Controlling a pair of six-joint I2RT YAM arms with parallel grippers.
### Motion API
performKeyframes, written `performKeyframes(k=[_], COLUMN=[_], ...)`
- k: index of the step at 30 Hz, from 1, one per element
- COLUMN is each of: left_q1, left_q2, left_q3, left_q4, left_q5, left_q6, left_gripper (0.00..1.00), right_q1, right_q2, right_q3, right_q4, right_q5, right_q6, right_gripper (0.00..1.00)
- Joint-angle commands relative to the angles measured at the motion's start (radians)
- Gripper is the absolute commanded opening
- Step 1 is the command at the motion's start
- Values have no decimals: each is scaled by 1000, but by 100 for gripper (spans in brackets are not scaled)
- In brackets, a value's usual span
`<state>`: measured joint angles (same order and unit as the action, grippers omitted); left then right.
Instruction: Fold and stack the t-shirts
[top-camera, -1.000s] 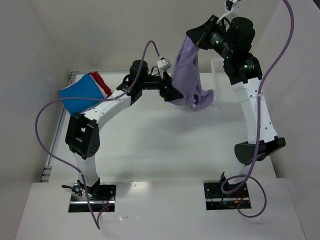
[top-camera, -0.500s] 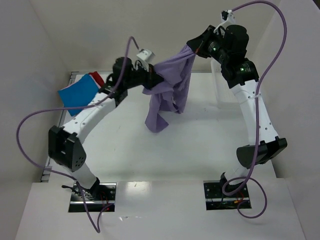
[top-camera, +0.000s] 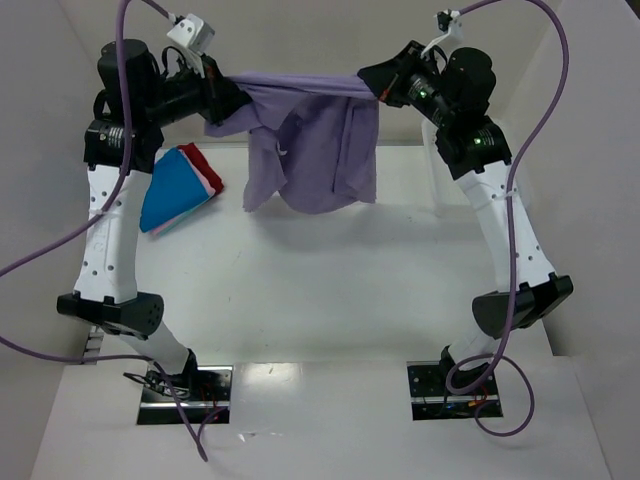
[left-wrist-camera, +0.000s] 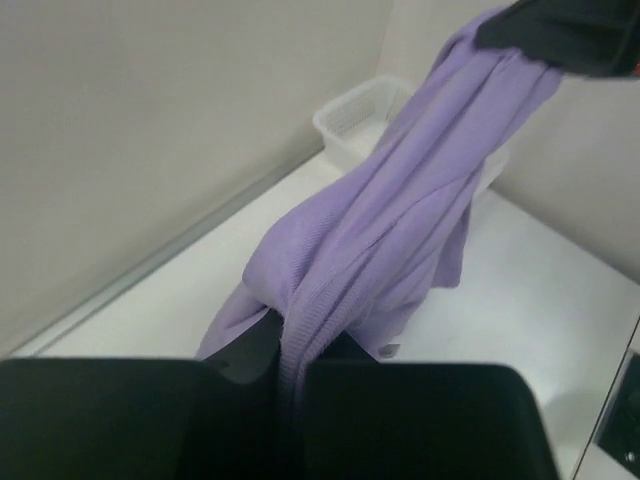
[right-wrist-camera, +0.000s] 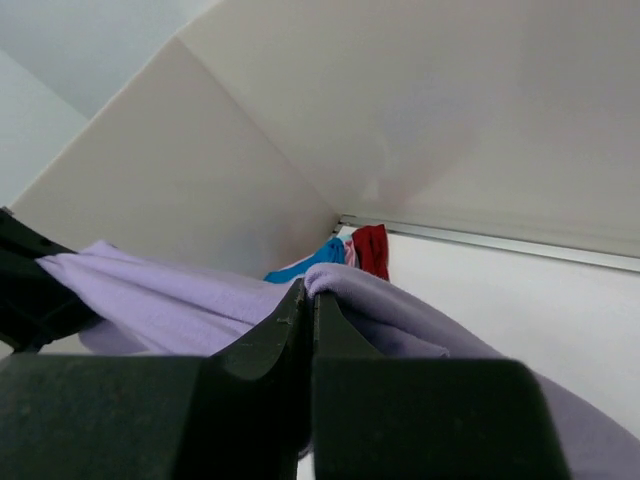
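Two pairs of fingers are pinching the same cloth: the left gripper (top-camera: 232, 97) is holding one bunched end of the lavender t-shirt (top-camera: 315, 150) tightly, and the right gripper (top-camera: 372, 80) is clamping the other end. The top edge is stretching almost level between them, high over the far part of the table (top-camera: 320, 290), and the rest is hanging down in loose, uneven folds. In my judgement the task is standing somewhere past the middle. The blue t-shirt (top-camera: 172, 195), the pink t-shirt (top-camera: 213, 183) and the red t-shirt (top-camera: 200, 158) are lying folded in one pile at the far left, while the lavender one is not yet folded. It is waiting to be laid flat, folded and put on that pile. The white mesh basket (left-wrist-camera: 362, 105) is sitting at the far right, and I cannot tell whether more shirts are inside. The table is white and smooth, and plain pale walls are enclosing it on the left, far and right sides.
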<state>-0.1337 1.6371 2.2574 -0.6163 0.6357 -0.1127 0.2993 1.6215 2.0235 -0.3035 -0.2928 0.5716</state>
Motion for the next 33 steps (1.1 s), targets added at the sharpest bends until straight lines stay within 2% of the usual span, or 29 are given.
performKeyframes(k=[1,3,7,12,17,26,29,33], left_q1=[111,120,120,120,120,120,120,120], left_q2=[-66,-86,-108,-117,-117,-97,-88,-88], left_q3=[-37,-56,-82,-104,-113,-79,-70,-94], left_q4=[-34,-45,-20,12,3,-7,-39,-48], left_q5=[-131,-195,-226,-202,-202,-182,-243,-352], left_q6=[83,84,74,48,73,82,106,117], left_gripper=[0,0,0,0,0,0,0,0], right_q1=[-123,-155,-155,-155,-155,-155,-155,-180], right_q2=[-24,-48,-81,-133,-143,-132,-114,-120], right_q3=[14,0,-57,-342,-473,-520,-449,-343], right_q4=[-31,-31,-22,23,55,84,-1,-60], right_q5=[228,228,228,199,176,216,312,269], right_q6=[-84,-84,-105,-84,-70,-81,-142,-173], right_gripper=[0,0,0,0,0,0,0,0])
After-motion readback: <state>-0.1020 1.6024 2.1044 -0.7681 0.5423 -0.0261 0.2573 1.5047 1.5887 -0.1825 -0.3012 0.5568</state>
